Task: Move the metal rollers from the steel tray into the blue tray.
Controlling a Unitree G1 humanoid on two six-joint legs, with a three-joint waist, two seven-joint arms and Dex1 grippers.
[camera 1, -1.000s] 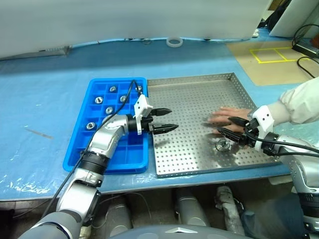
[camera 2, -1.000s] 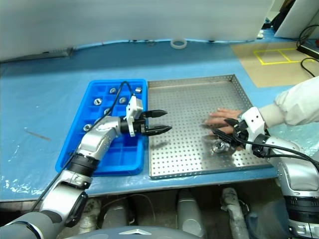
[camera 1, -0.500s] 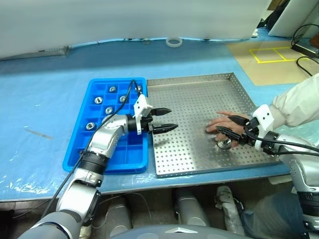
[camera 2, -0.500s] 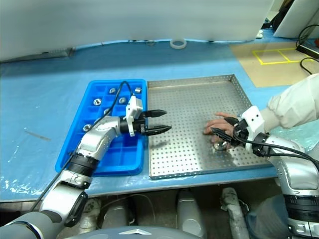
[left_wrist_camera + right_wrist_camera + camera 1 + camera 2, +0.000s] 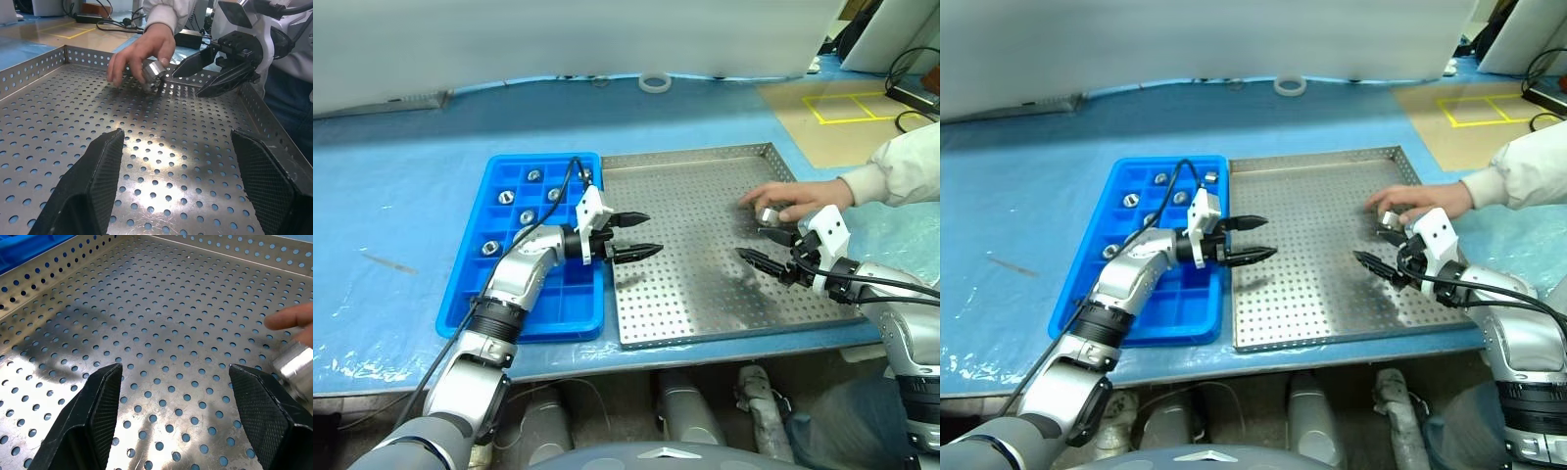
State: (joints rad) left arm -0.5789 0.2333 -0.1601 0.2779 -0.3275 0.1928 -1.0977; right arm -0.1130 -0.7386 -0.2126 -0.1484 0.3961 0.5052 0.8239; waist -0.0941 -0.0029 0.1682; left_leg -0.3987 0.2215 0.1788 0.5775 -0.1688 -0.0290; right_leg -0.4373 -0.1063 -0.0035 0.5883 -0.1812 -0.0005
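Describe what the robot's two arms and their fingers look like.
Both arms have silver-grey metal shells with black joints. The left gripper and right gripper each carry two black, textured, pointed fingers on a white bracket. A black cable loops along each forearm.

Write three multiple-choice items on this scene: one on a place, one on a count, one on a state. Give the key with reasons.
1. Where is the metal roller of the steel tray?
A. in a person's hand
B. in the left gripper
C. on the tape ring

2. How many rollers lie in the blue tray?
A. two
B. six
C. ten

3. How do the right gripper's jaws stand?
A. shut on a roller
B. open, holding nothing
C. shut on the tray rim

Key: 1 A, fingers pinch it above the tray floor. 2 B, six silver pieces sit in separate compartments. 3 B, its wrist view shows bare floor between them.
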